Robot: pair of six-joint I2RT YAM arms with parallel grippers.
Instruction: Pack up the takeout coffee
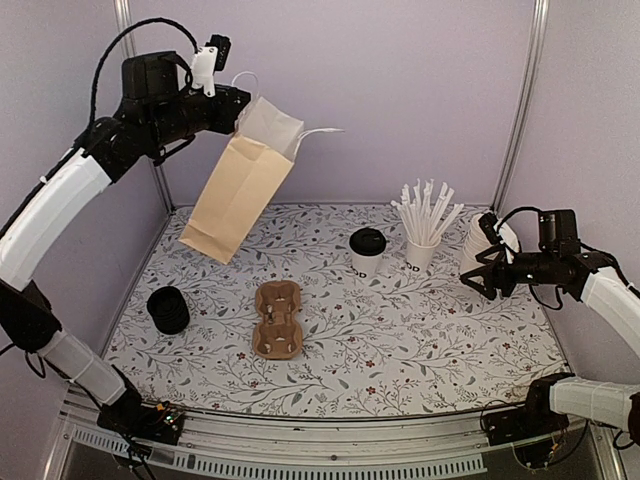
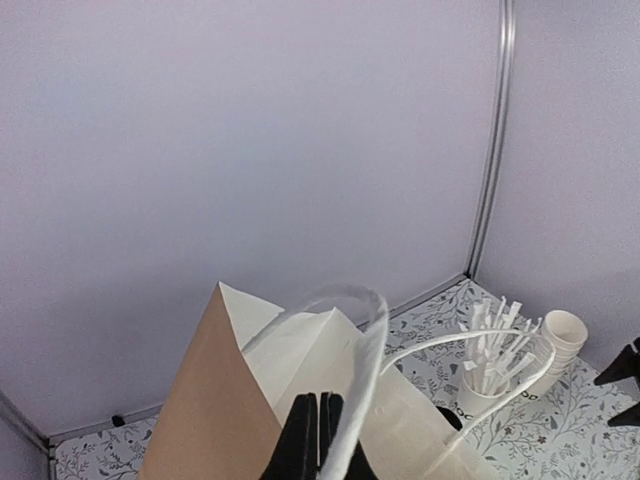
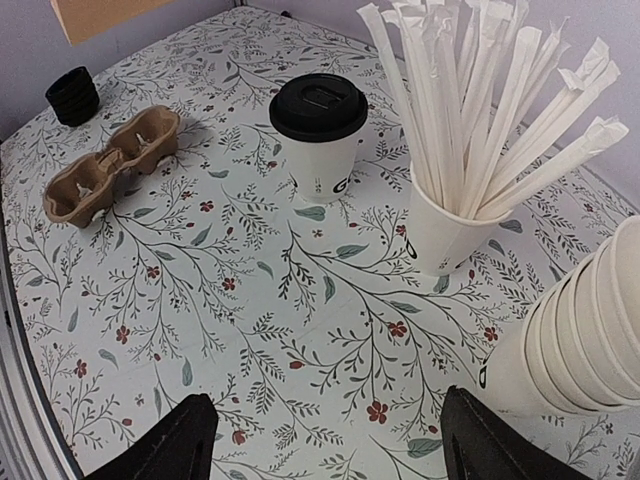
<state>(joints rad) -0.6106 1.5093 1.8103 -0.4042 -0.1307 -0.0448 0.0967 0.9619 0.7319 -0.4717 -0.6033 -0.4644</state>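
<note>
A lab test booth: plain lilac walls (image 1: pixel 400 80), metal frame posts (image 1: pixel 522 100), floral-clothed table (image 1: pixel 400 340).

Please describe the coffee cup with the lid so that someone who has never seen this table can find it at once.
On the floral table, look toward the back, just right of centre. The coffee stands left of the cup of straws and the stack of cups. It alone has a black lid.

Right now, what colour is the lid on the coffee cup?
Black lid on a white cup; clearest in the right wrist view.
</note>
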